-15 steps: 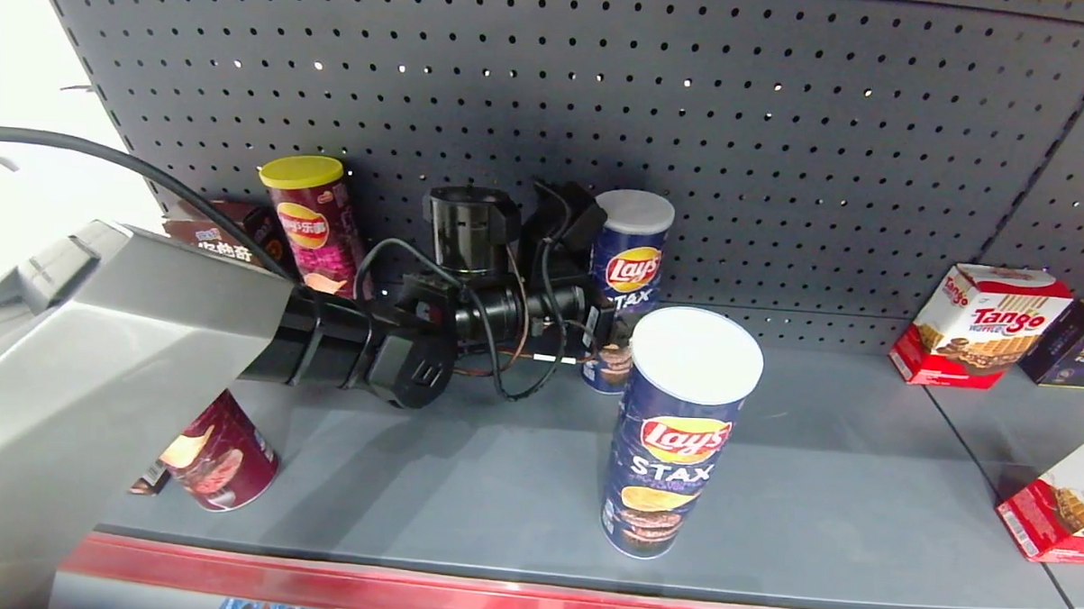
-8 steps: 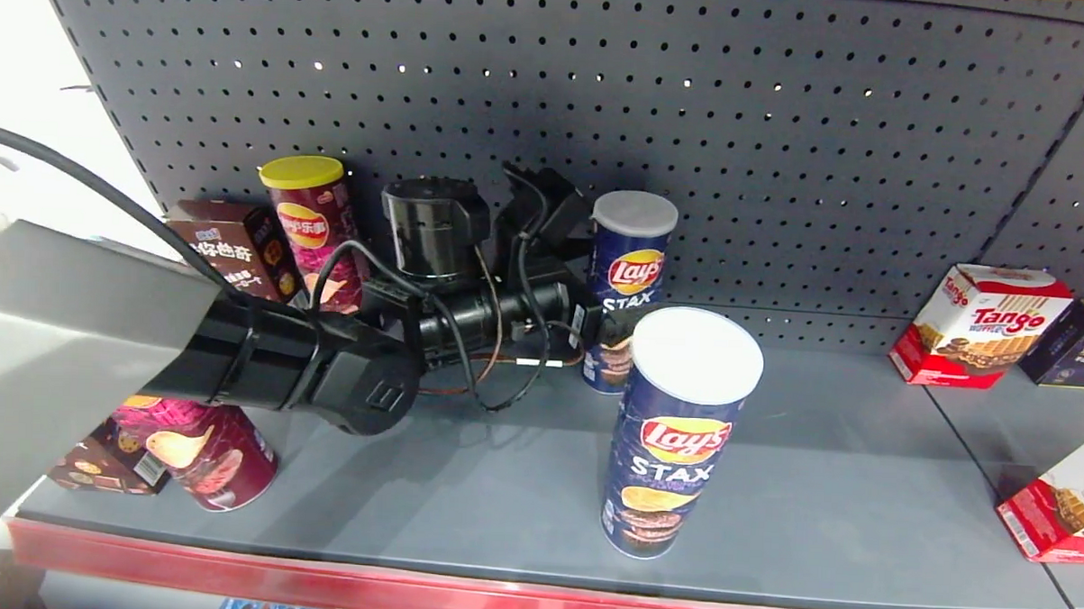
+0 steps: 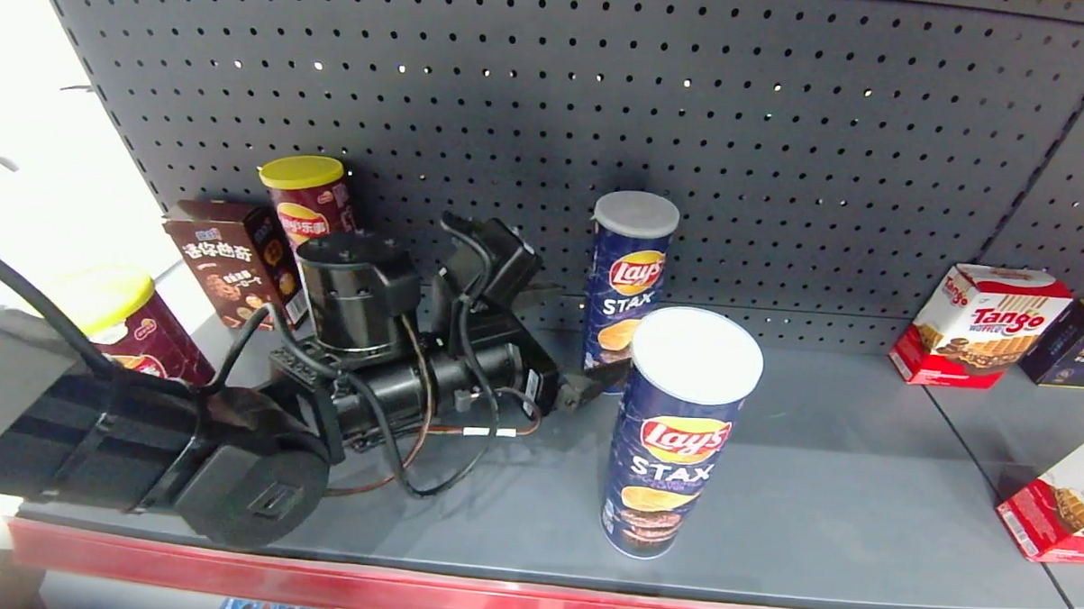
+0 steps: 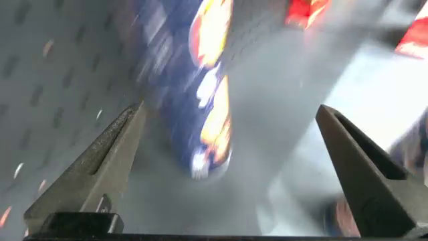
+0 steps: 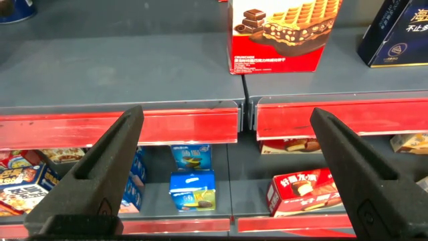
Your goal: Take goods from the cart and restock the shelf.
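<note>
Two blue chip cans stand on the grey shelf (image 3: 816,458): one at the back (image 3: 631,281) by the pegboard, one nearer the front (image 3: 682,427). My left gripper (image 3: 598,385) sits low on the shelf just left of the back can, apart from it. In the left wrist view the left gripper (image 4: 229,110) is open, and the blurred blue can (image 4: 204,87) lies ahead between its fingers, untouched. My right gripper (image 5: 223,117) is open and holds nothing, facing the red front strip (image 5: 174,127) of a lower shelf.
A maroon can with a yellow lid (image 3: 309,202), a brown box (image 3: 233,258) and another maroon can (image 3: 135,331) stand at the left. Red wafer boxes (image 3: 988,325) and a dark box (image 3: 1077,346) stand at the right. Bare shelf lies right of the front can.
My left arm has drawn back and down to the left, away from the back blue can, which stays upright on the shelf.
</note>
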{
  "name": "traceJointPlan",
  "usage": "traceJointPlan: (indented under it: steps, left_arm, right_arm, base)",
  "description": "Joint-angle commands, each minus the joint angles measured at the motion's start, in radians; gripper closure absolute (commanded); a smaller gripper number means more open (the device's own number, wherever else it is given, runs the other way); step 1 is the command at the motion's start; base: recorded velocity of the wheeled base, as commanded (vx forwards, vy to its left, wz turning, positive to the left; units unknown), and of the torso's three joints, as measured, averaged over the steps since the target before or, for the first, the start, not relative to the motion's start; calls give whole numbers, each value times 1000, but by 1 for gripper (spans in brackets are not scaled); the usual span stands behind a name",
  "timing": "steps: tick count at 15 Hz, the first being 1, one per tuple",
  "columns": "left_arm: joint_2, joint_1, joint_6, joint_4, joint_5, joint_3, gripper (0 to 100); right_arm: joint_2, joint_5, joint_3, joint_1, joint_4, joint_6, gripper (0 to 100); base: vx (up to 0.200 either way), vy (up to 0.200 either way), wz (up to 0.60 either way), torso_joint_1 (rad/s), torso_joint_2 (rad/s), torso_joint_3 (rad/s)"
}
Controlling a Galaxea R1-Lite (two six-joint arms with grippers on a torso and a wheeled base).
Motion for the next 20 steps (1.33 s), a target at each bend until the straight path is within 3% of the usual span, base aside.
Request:
traceJointPlan:
  steps: [1, 7, 11, 14, 17, 20]
  left_arm:
    - [-53, 3, -1, -26, 70, 87, 0]
    - [-46, 1, 7, -30, 179, 92, 0]
    - [-46, -2, 9, -30, 215, 96, 0]
    - [-122, -54, 4, -32, 249, 158, 0]
    - [-264, -91, 1, -33, 249, 282, 0]
    - [-365, -91, 1, -38, 248, 368, 0]
  right_arm:
    - [0, 0, 0, 0, 0, 0, 0]
    - [0, 0, 0, 0, 0, 0, 0]
    - [0, 0, 0, 0, 0, 0, 0]
    - [0, 0, 0, 0, 0, 0, 0]
    - [0, 0, 0, 0, 0, 0, 0]
    - [0, 0, 0, 0, 0, 0, 0]
  base:
    - [0, 0, 0, 0, 0, 0]
    - [0, 0, 0, 0, 0, 0]
    - [0, 0, 0, 0, 0, 0]
    - [0, 0, 0, 0, 0, 0]
    - [0, 0, 0, 0, 0, 0]
    - [0, 0, 0, 0, 0, 0]
